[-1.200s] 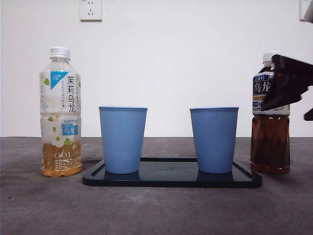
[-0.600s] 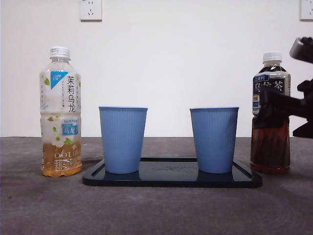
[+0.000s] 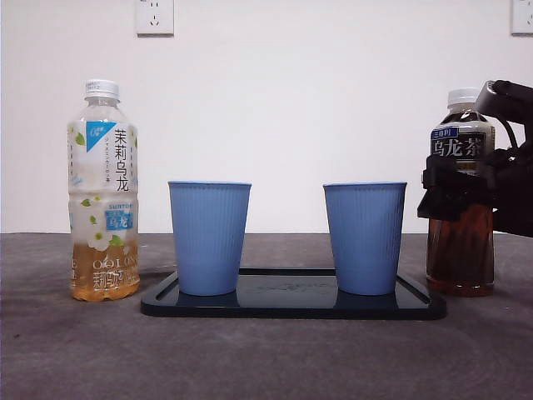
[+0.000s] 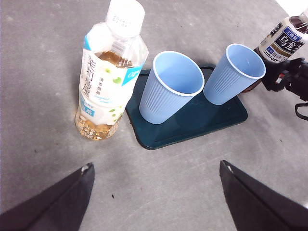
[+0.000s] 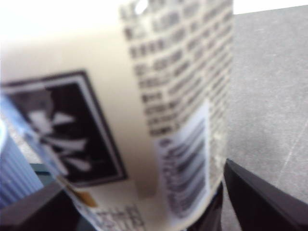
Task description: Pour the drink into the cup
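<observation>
A dark oolong tea bottle (image 3: 460, 250) with a white cap stands on the table just right of the black tray (image 3: 291, 304). Two blue ribbed paper cups, one on the left (image 3: 209, 237) and one on the right (image 3: 365, 237), stand upright on the tray. My right gripper (image 3: 466, 187) is open, with one jaw on each side of the dark bottle at label height. The bottle's label (image 5: 144, 96) fills the right wrist view between the jaws. My left gripper (image 4: 156, 166) is open and empty, held high over the near side of the table.
A pale jasmine oolong bottle (image 3: 103, 208), about a quarter full and capped, stands left of the tray; it also shows in the left wrist view (image 4: 108, 82). The table is grey, with a white wall and sockets behind.
My right gripper has come in from the right and lowered from the dark bottle's neck to its label, so that its jaws now stand on both sides of it. Bottles and cups have not moved.
</observation>
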`<state>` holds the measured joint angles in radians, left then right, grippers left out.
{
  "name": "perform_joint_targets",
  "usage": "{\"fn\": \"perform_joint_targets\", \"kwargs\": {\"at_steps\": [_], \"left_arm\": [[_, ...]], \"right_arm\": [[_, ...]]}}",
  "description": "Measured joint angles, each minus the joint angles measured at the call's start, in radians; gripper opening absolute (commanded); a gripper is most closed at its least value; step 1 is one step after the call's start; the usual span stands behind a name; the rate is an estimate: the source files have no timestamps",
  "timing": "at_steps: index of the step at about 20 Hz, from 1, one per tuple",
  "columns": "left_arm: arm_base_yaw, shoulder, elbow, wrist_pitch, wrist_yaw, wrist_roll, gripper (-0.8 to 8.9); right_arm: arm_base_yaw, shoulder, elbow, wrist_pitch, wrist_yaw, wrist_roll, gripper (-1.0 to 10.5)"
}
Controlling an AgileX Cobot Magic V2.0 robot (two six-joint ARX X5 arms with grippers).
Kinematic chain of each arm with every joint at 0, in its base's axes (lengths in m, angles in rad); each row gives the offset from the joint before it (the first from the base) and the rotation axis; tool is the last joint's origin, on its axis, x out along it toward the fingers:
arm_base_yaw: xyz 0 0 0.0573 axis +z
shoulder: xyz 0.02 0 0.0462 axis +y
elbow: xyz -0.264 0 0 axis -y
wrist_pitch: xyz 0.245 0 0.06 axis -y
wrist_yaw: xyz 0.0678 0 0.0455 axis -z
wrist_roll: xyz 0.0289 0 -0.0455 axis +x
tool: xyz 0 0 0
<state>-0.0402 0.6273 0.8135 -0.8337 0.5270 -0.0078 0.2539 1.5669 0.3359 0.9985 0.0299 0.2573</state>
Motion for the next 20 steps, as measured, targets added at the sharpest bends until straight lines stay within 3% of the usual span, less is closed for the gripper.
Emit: {"fn": "perform_joint_targets", "kwargs": {"at_steps": [11,17,20], "left_arm": [[0.0,0.0,0.0,0.0,0.0,0.0,4.21],[0.0,0.0,0.0,0.005,0.0,0.0,4.21],[0.0,0.0,0.0,0.007,0.0,0.0,4.22]], "right_arm": [[-0.001,-0.024,0.0,-0.032,-0.029,-0.05,0.5],[0.0,-0.194,-0.004,-0.257,-0.033,-0.09,0.5],[0.0,-0.321,0.033,-0.474,-0.032,-0.138,0.5]]}}
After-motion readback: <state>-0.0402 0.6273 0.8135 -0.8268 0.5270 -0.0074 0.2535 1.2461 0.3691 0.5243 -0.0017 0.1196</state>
